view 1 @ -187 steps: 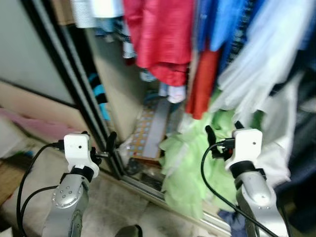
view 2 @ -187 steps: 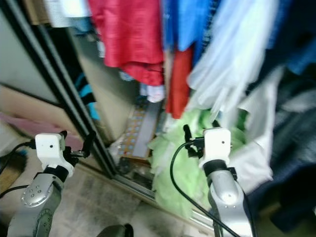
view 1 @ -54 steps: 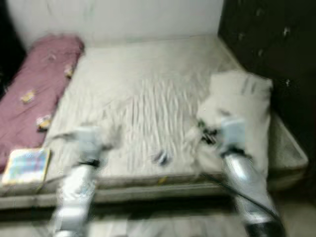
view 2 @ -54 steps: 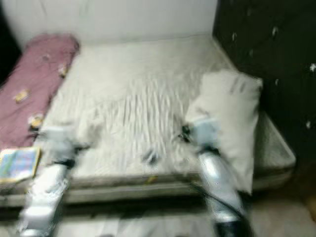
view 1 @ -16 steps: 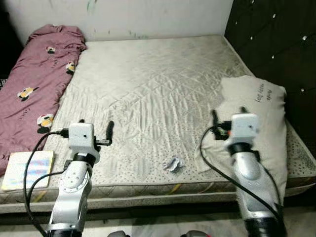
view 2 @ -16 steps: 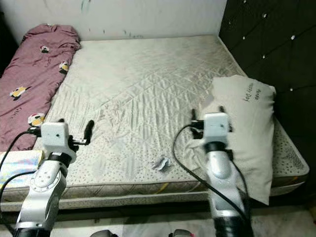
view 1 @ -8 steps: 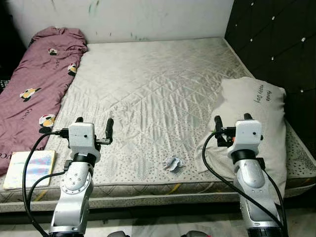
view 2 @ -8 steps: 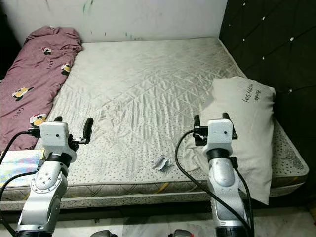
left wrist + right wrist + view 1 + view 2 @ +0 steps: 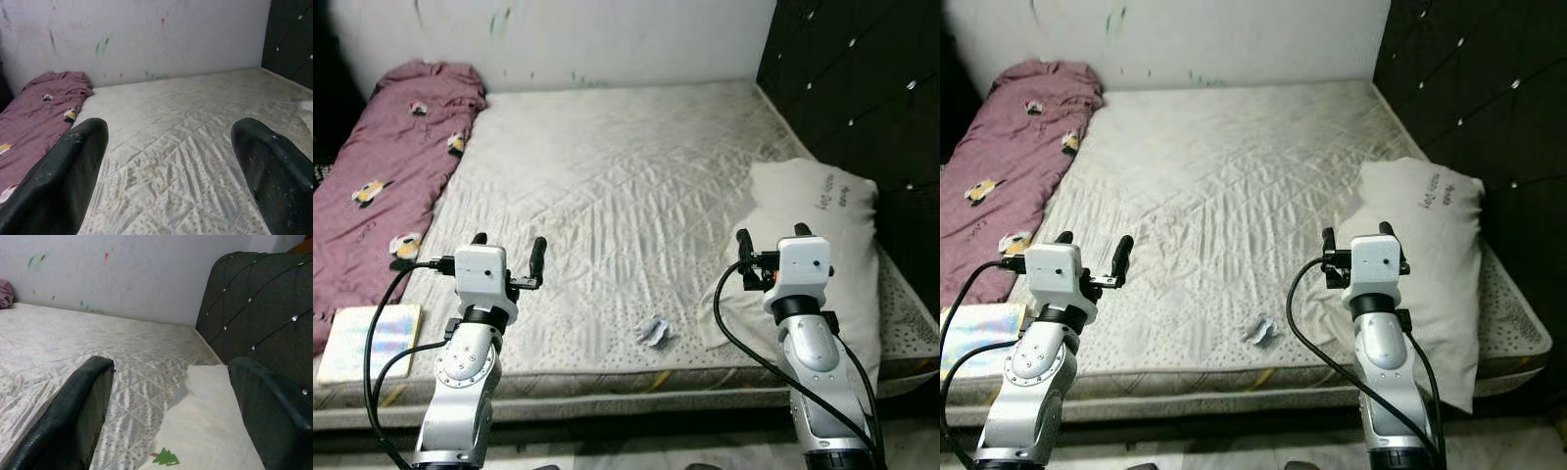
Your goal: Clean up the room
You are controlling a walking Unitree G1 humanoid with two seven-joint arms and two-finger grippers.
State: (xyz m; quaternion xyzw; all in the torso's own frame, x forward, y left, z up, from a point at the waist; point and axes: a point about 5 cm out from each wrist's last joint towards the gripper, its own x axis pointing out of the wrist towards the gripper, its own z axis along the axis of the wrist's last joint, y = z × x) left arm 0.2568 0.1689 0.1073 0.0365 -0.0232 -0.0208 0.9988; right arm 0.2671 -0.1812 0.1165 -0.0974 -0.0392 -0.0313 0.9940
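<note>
My left gripper [image 9: 507,253] and right gripper [image 9: 769,243] hover spread wide, holding nothing — the crumpled scrap [image 9: 654,332] lies between them at six o'clock, near the mattress [image 9: 607,176] front edge; bare quilting stretches toward twelve.

A mattress [image 9: 607,176] spans the middle of the frame. A blanket [image 9: 382,176] lies along its left edge, a pillow [image 9: 822,225] at its right, beside the headboard [image 9: 862,98]. A crumpled scrap [image 9: 654,332] sits at lower centre, a book [image 9: 357,343] at lower left.
</note>
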